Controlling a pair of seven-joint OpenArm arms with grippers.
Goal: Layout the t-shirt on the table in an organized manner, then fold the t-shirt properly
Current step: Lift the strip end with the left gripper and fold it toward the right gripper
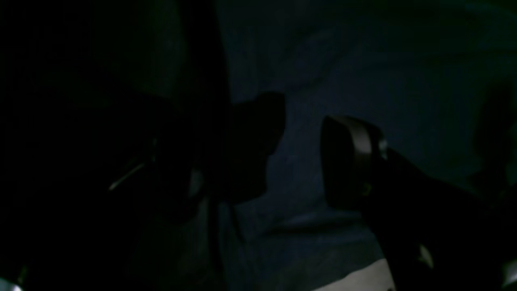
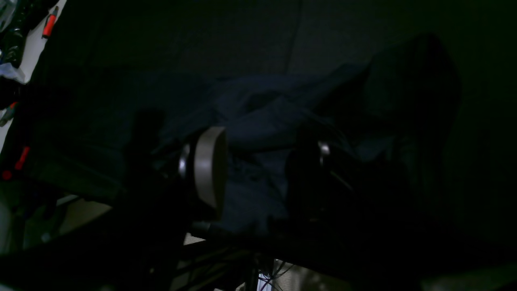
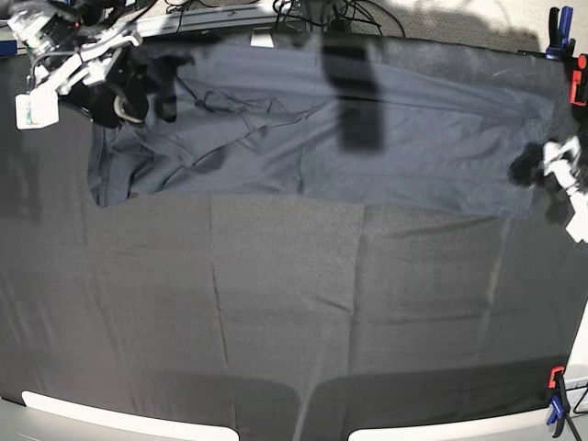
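T-shirt (image 3: 367, 129) stretched wide (rumpled left end) across table (image 3: 276, 312).

The bench (image 3: 276, 303) carries a black, creased cloth cover, with a pale rim (image 3: 119, 418) exposed at the near edge. Red and blue clamps (image 3: 556, 390) grip its right-hand corners. Dark cables (image 3: 349, 11) lie beyond the far edge. Both wrist views are dim
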